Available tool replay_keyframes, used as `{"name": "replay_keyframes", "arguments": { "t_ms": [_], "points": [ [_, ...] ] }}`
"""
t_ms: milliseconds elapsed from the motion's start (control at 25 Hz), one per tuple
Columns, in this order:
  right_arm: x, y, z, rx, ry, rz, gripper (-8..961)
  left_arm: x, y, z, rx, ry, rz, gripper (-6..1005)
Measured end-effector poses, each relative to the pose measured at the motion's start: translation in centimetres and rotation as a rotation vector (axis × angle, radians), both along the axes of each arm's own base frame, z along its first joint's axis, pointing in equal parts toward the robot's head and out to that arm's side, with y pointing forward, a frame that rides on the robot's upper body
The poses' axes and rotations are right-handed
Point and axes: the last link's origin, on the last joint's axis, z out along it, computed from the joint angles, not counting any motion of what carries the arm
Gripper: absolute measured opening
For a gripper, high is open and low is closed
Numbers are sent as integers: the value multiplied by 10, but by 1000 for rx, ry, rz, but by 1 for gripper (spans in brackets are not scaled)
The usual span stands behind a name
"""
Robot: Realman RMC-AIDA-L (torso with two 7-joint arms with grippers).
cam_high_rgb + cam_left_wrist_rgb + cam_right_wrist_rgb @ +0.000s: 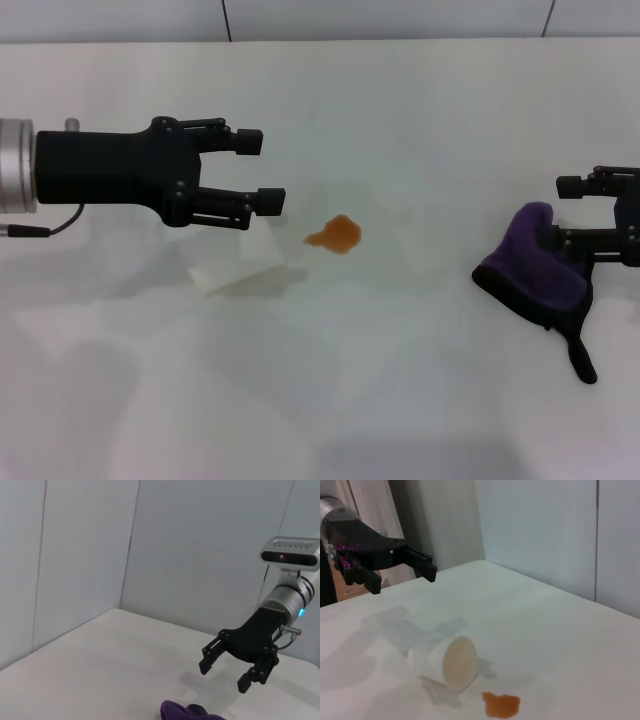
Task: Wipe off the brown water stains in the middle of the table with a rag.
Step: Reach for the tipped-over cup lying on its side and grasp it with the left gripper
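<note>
The brown water stains [337,235] are one small orange-brown blotch in the middle of the white table [400,400], and they also show in the right wrist view [501,704]. The dark purple rag [533,265] lies at the right with its black strap trailing toward the front; its edge shows in the left wrist view [186,712]. My right gripper [566,212] is open beside and partly over the rag, and it hovers above the table in the left wrist view [225,676]. My left gripper [270,170] is open and holds nothing, left of the stain and above a cup.
A translucent white cup [240,268] lies on its side just left of the stain, its mouth toward the stain [447,662]. Grey wall panels stand behind the table's far edge.
</note>
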Motion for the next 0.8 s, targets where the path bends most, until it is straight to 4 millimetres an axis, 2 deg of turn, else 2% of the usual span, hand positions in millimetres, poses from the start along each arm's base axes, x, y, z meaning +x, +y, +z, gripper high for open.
{"name": "replay_keyframes", "arguments": {
  "t_ms": [800],
  "points": [
    [1,-1,-1,-5,4,-7,740,-1,1,0,2,7,4,874]
  ]
}}
